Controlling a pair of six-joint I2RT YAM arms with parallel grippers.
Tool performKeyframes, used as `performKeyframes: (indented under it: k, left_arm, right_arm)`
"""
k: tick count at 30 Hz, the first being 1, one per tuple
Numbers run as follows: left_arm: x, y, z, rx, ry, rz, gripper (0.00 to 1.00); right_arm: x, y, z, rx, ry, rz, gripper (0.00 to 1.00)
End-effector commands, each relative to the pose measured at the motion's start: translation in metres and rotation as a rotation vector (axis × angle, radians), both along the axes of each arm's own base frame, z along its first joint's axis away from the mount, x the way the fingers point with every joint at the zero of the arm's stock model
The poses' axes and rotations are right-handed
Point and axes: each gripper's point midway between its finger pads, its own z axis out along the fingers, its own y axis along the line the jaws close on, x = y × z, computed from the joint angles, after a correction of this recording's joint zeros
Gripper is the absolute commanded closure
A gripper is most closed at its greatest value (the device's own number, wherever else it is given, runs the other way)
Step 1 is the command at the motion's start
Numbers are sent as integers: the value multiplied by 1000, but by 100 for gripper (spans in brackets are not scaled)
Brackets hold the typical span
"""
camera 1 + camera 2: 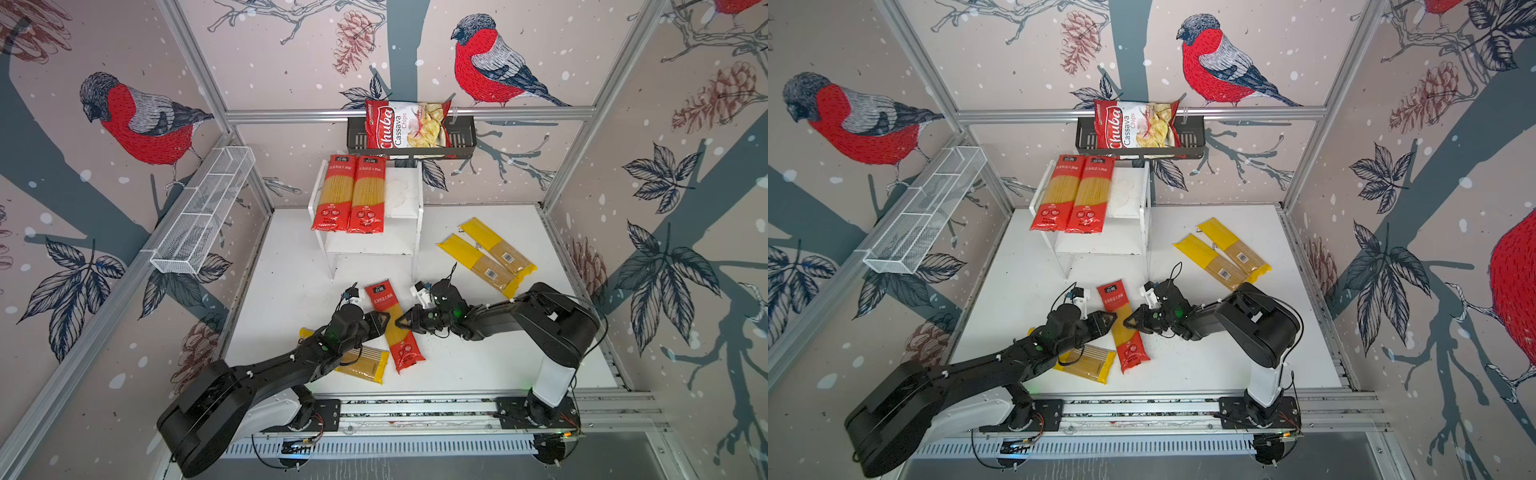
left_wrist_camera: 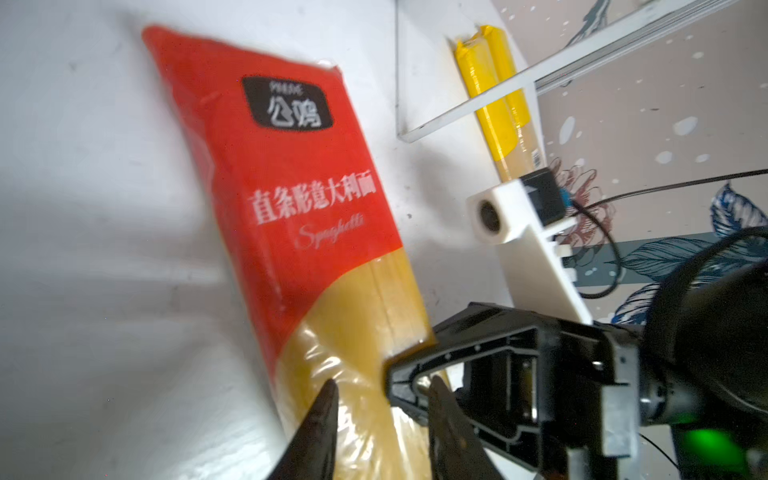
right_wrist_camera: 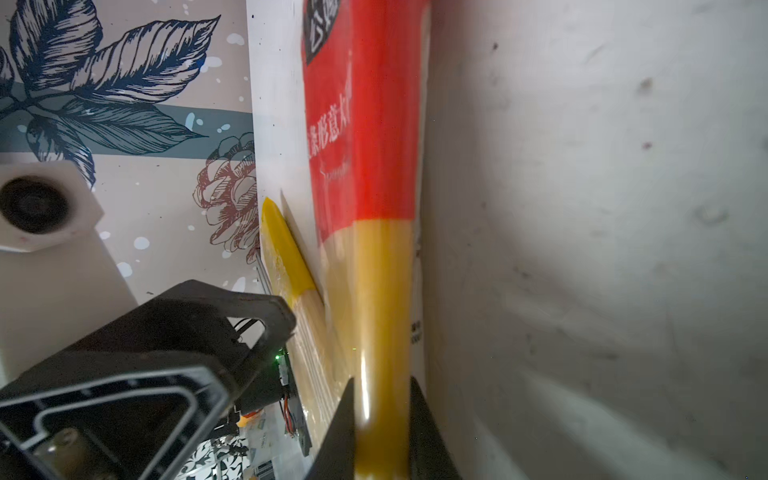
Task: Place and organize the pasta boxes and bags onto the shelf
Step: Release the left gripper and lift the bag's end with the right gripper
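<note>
A red-ended spaghetti packet (image 1: 381, 298) lies aslant in the middle of the table. My left gripper (image 1: 387, 321) meets its clear middle from the left and my right gripper (image 1: 400, 322) from the right, fingertips almost facing. In the left wrist view the packet (image 2: 291, 166) fills the gap of the left gripper (image 2: 382, 390). In the right wrist view the right gripper (image 3: 382, 386) pinches the packet (image 3: 365, 124). Two red-ended packets (image 1: 332, 193) (image 1: 368, 193) lie side by side on the shelf (image 1: 402, 187). Two yellow packets (image 1: 478, 266) (image 1: 496, 245) lie at the right. A third (image 1: 365, 365) lies partly under my left arm.
A red-and-white Cassava Chips bag (image 1: 405, 124) stands in a black wall basket (image 1: 461, 137) just above the shelf. A white wire mesh tray (image 1: 203, 212) hangs on the left wall. The shelf's lower tier (image 1: 374, 241) holds nothing.
</note>
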Motion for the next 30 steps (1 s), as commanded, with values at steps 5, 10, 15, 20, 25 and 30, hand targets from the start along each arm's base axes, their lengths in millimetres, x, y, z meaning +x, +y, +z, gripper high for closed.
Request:
performKeyframes:
  k: [5,10,15,20,25,30]
  left_arm:
    - [13,32,35,85,-127,85,56]
    - [19,45,63,122,-203,108,52]
    - [19,53,79,131,-240,123,49]
    - [19,61,88,154,-270,140,48]
    - [21,70,98,177,-297,166,47]
    - [24,80,109,201,-327,203,46]
  right_arm:
    - [-2,-5,24,-10,-95,57,98]
    - [-3,-12,40,-41,-227,94,100]
    - [-6,-17,68,-18,-352,123,100]
    - [-16,-22,106,46,-465,165,100]
    - [-30,-31,155,131,-598,204,100]
    - [-38,-39,197,186,-707,230,100]
